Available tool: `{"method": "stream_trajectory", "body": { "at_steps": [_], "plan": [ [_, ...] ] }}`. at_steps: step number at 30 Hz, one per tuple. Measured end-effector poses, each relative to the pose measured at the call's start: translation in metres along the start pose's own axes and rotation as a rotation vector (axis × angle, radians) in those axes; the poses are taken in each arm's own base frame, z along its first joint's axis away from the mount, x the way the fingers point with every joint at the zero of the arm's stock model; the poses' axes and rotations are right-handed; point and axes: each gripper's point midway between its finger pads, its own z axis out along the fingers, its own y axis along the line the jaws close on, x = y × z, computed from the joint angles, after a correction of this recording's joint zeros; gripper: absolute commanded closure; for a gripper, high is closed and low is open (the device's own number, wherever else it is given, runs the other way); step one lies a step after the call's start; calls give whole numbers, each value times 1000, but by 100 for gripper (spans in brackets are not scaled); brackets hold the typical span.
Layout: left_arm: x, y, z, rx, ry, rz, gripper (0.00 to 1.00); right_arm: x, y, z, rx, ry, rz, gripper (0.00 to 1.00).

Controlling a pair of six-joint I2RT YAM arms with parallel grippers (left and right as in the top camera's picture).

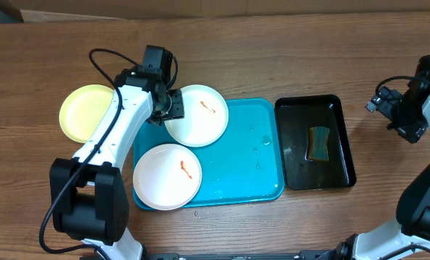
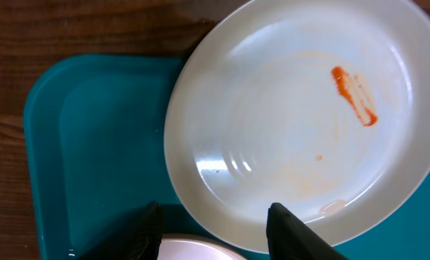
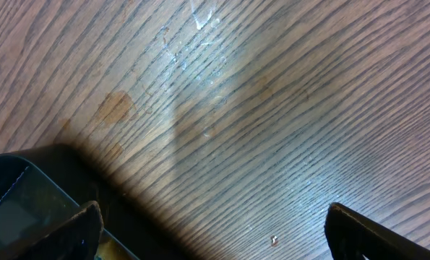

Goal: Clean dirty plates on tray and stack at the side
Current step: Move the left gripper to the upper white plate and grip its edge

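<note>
Two white dirty plates lie on the teal tray (image 1: 251,155), each with an orange-red smear. One is at the tray's back left corner (image 1: 200,119), the other at the front left (image 1: 164,177). A pale yellow-green plate (image 1: 84,112) rests on the table left of the tray. My left gripper (image 1: 173,107) is at the back plate's left rim. In the left wrist view that plate (image 2: 294,123) fills the frame, and my left gripper (image 2: 215,230) hovers above its rim, jaws part open, not pressing it. My right gripper (image 1: 402,119) hangs wide open over bare wood (image 3: 211,231).
A black tray (image 1: 345,155) stands right of the teal one, with a sponge (image 1: 319,143) in it. Its corner (image 3: 19,188) shows in the right wrist view. Water drops lie on the teal tray's right half. The back plate's rim (image 2: 200,250) sits just under my left fingers.
</note>
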Motion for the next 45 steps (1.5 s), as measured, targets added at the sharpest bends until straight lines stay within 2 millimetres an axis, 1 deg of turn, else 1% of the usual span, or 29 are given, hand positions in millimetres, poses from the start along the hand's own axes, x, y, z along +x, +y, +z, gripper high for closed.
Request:
{"method": "stream_trajectory", "body": {
  "at_steps": [1, 3, 5, 10, 13, 17, 20, 28, 33, 35, 37, 41, 45],
  "plan": [
    [1, 1, 1, -4, 4, -2, 55, 0, 0, 0, 0, -1, 1, 0],
    [5, 4, 8, -10, 8, -14, 61, 0, 0, 0, 0, -1, 1, 0],
    [10, 6, 15, -15, 12, -26, 64, 0, 0, 0, 0, -1, 1, 0],
    [26, 13, 36, -27, 30, -46, 66, 0, 0, 0, 0, -1, 1, 0],
    [28, 15, 42, -28, 24, -47, 70, 0, 0, 0, 0, -1, 1, 0],
    [24, 15, 43, -33, 3, -50, 76, 0, 0, 0, 0, -1, 0, 0],
    [23, 18, 43, -47, -5, -49, 78, 0, 0, 0, 1, -1, 0, 0],
    [22, 20, 44, -58, -12, -49, 78, 0, 0, 0, 0, -1, 1, 0],
    [23, 21, 51, -54, -24, -50, 75, 0, 0, 0, 0, -1, 1, 0],
    [25, 22, 54, -54, -31, -50, 79, 0, 0, 0, 0, -1, 0, 0],
    [27, 23, 57, -56, -30, -51, 86, 0, 0, 0, 0, -1, 1, 0],
    [28, 23, 59, -56, -31, -50, 87, 0, 0, 0, 0, 0, 1, 0],
    [29, 23, 59, -56, -26, -50, 91, 0, 0, 0, 0, 0, 1, 0]
  ]
}}
